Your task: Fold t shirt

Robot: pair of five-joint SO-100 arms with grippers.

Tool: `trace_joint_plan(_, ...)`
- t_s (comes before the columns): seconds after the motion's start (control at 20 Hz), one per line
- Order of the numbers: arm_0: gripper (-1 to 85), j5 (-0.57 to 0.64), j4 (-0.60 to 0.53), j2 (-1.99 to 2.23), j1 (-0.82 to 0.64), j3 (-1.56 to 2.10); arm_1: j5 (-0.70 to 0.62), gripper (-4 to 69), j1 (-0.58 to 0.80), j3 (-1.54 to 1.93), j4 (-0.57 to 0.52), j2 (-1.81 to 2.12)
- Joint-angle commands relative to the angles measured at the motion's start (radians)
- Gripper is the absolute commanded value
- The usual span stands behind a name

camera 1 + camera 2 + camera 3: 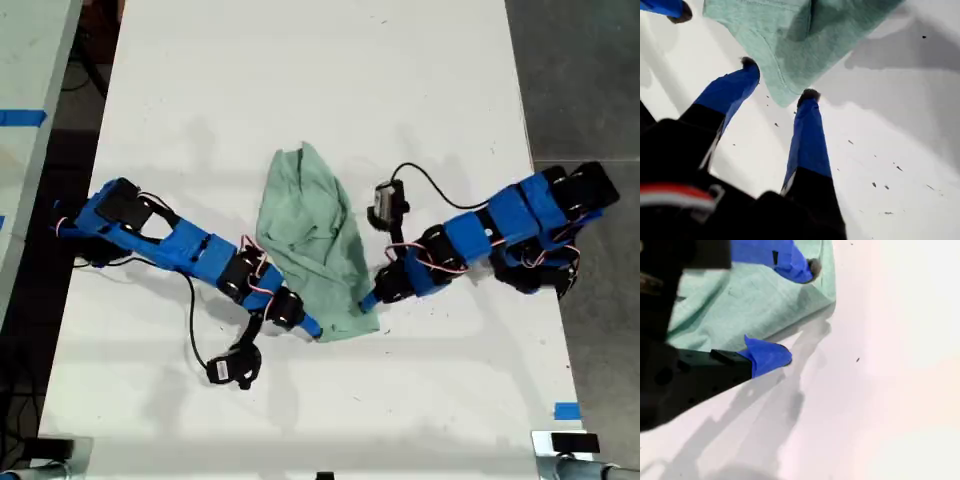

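Item: t shirt point(312, 240), pale mint-green, wrinkled, bunched lengthwise. It is lying on the white counter point(300, 80), running from a narrow upper end down to a wider lower corner in the exterior view, between the two blue arms.

Jaws, first: my first gripper point(777, 80) is standing with its jaws parted, holding nothing. In the first wrist view a pointed corner of the t shirt point(795, 35) is lying between the two blue fingers point(807, 135), its tip just short of the gap; one dark fingertip is touching or nearly touching the hem, and I cannot tell which. A second blue tip is showing beyond the cloth.

Jaws, second: my second gripper point(790, 310) is also standing with jaws parted. One blue finger point(790, 262) is resting over the cloth, the other point(767, 355) is sitting on bare counter just beside the t shirt's edge point(755, 300), so the hem is lying between them, unclamped.

Arms: in the exterior view both grippers are meeting at the t shirt's lower corner, one arm point(190, 250) reaching in from the garment's left in that view, the other point(470, 240) from its right. Which is first cannot be told with certainty.

Other: blue tape point(566, 410) is lying on the counter, well apart from the t shirt.
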Motion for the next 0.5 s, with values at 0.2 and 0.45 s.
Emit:
trace_joint_plan(0.2,23.7,-0.086,-0.023,-0.046,-0.054,-0.069,-0.048,18.3,-0.071,-0.344,0.071,-0.253)
trace_joint_plan(0.45,22.7,-0.112,-0.032,-0.014,-0.046,-0.067,-0.032,9.1,-0.063,-0.477,0.133,-0.408)
